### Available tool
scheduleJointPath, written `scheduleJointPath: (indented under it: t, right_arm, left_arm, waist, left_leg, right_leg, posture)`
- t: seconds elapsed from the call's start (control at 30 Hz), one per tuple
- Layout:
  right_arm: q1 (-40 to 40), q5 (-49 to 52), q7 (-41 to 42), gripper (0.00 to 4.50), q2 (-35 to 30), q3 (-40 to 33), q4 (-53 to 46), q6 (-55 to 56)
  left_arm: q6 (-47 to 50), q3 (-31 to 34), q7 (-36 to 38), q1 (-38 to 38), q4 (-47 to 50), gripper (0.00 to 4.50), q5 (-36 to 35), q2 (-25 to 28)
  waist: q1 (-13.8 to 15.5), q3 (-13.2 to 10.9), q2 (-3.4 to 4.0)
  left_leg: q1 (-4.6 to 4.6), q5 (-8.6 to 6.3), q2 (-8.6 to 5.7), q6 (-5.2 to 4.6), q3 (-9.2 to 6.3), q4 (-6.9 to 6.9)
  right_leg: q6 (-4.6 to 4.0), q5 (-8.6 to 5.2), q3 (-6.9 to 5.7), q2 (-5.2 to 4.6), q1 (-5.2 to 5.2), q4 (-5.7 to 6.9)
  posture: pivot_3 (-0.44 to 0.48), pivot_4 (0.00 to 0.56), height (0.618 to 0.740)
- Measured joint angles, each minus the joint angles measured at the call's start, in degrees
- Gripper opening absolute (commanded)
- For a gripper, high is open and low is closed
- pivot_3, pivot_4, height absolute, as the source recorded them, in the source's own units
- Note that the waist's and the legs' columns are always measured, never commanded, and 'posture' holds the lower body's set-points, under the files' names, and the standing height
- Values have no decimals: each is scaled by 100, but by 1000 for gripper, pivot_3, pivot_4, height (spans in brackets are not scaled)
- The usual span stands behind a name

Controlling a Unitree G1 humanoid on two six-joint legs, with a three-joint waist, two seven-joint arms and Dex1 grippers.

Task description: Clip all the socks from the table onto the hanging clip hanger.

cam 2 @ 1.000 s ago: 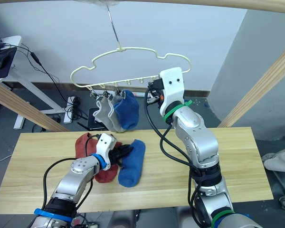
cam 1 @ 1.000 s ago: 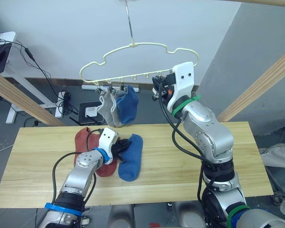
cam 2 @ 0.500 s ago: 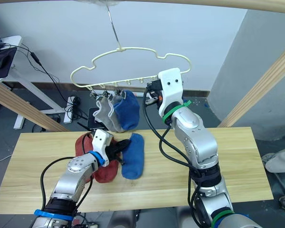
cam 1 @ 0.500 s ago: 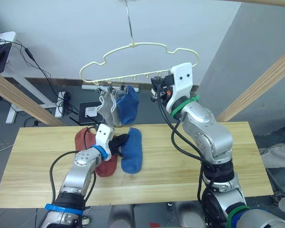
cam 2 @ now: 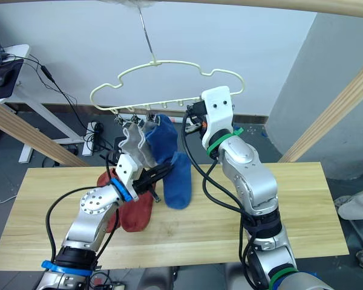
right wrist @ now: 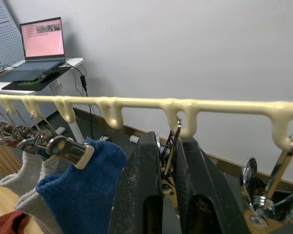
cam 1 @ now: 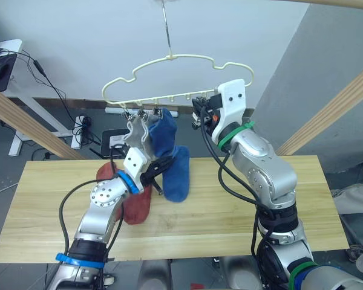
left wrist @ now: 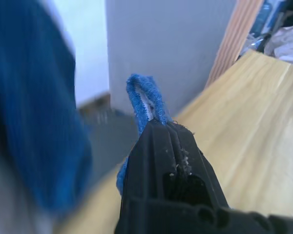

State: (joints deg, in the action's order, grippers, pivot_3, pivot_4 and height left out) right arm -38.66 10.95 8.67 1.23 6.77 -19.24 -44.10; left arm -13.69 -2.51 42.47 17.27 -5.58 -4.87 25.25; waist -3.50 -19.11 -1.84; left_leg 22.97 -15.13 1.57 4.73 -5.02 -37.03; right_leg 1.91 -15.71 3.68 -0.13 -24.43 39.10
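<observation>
My left gripper [cam 1: 164, 164] is shut on a blue sock [cam 1: 178, 172] and holds it up off the table [cam 1: 260, 199], just below the hanging socks. In the left wrist view the black fingers [left wrist: 161, 161] pinch the sock's blue cuff [left wrist: 144, 100]. Two rust-red socks [cam 1: 133, 204] lie on the table under my left arm. The pale yellow clip hanger [cam 1: 169, 78] carries two grey socks [cam 1: 136, 136] and one blue sock [cam 1: 164, 136]. My right gripper [cam 1: 199, 112] is at the hanger's lower bar, shut on a metal clip [right wrist: 168, 156].
Thick wooden frame poles slant past on the left [cam 1: 24, 124] and the right [cam 1: 333, 103]. A white side desk with a laptop [right wrist: 41, 44] stands at the far left, with cables and a power strip [cam 1: 81, 124] on the floor behind the table.
My left gripper has lifted the blue sock off the table and carried it up toward the hanger. The right gripper has stayed at its clip.
</observation>
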Motion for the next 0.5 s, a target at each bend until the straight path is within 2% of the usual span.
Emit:
scheduleJointPath:
  t: [0.17, 0.5]
  right_arm:
    - [3, 167, 8, 28, 16, -2, -74, -102]
    - [3, 380, 4, 28, 85, 1, -91, -210]
  left_arm:
    - [-961, -13, -325, 540, -561, 0, 434, 1]
    - [-1437, -281, -325, 823, -1083, 0, 646, -10]
  waist:
    - [-17, 0, 0]
    - [-120, 0, 0]
  left_leg:
    - [1, -1, -1, -1, 2, 2]
    - [1, 0, -1, -1, 0, 1]
  right_leg:
    - [0, 0, -1, 0, 0, -2]
    - [0, 0, -4, 2, 0, 1]
  posture:
    - [-71, 317, 735]
    - [-79, 318, 735]
